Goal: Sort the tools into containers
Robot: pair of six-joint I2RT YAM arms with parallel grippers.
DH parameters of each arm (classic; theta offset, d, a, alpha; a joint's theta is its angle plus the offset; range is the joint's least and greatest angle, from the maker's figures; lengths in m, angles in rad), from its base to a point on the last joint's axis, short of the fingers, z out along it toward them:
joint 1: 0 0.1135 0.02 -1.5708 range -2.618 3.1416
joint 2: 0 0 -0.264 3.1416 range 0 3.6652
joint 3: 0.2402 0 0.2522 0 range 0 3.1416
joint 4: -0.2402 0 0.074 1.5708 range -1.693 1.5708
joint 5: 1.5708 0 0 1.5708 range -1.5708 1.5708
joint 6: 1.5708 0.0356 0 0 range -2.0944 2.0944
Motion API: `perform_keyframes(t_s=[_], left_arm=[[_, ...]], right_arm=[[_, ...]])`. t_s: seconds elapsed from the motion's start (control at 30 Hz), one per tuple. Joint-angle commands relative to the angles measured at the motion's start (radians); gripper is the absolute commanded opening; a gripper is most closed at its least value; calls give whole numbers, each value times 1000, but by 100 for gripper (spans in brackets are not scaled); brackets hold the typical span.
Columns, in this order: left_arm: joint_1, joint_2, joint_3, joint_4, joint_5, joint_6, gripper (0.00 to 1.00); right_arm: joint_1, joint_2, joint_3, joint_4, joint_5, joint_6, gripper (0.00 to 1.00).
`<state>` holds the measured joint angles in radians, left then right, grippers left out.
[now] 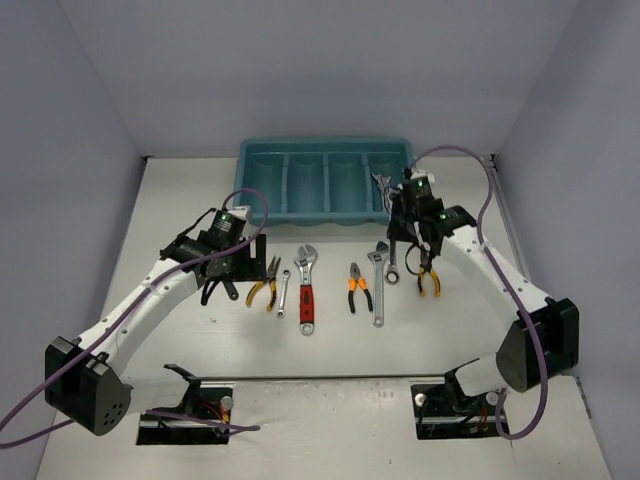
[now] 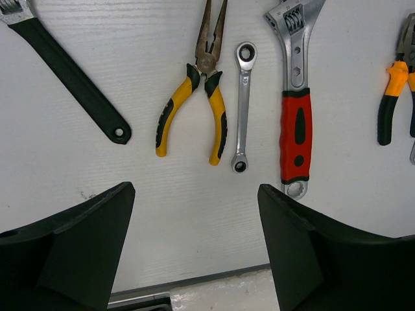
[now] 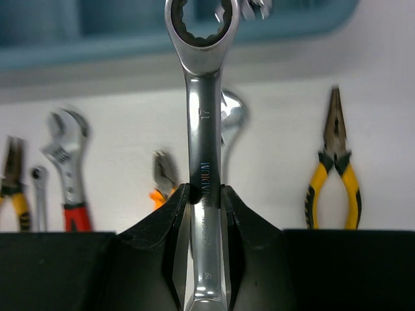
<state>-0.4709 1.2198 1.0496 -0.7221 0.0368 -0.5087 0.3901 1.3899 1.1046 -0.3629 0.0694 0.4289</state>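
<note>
- Silver ring spanner [image 3: 203, 129] is gripped by its shank in the clenched fingers of the right gripper [image 3: 204, 191]. Its ring end points far, toward the near wall of the teal tray [image 1: 262, 180].
- The tray, with four narrow compartments, lies at the far middle of the white table [image 1: 180, 200]. The held spanner is at the tray's right end, but whether it is over a compartment I cannot tell.
- Left gripper [image 2: 194, 191] hovers over the near-left tools with its fingers spread wide and nothing between them.
- Lying flat on the table beneath it, from left to right:
  - black adjustable wrench [image 2: 71, 78]
  - yellow-handled long-nose pliers [image 2: 194, 103]
  - small silver ratchet spanner [image 2: 242, 107]
  - red-handled adjustable wrench [image 2: 295, 110]
  - orange-handled pliers [image 2: 394, 97]
- Further right lie a long silver spanner [image 1: 378, 295] and a second pair of yellow-handled pliers [image 1: 429, 280], the latter just near the right gripper.
</note>
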Motion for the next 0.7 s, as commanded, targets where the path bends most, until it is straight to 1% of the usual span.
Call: perform_keyframes(t_s=[0.0,0.07,0.13,0.33,0.4,0.5,0.57,0.67], left_arm=[[5,-38,18,12,-1,-8,74],[6,-47,20,11,-2,-6,74],[7,-57,20,8,-3,-7,74],[9,-77,35,-19,-6,-11,74],[9,-89,39,-39,-23,-10,74],[12,-118,39,-54,-26,-7,74],[14,-136,37,-70,-53,-7,74],[14,-164,21,-75,-54,-14,74]], right_arm=[[7,131,283,57,-58,-80,0],[7,198,378,58,-62,-110,0],[4,303,512,56,-105,-131,0],[-1,577,870,59,-147,-192,0],[-5,685,969,59,-150,-209,0],[-13,785,1117,60,-144,-217,0],[-21,859,1199,62,-150,-212,0],[-33,950,1259,66,-156,-198,0]])
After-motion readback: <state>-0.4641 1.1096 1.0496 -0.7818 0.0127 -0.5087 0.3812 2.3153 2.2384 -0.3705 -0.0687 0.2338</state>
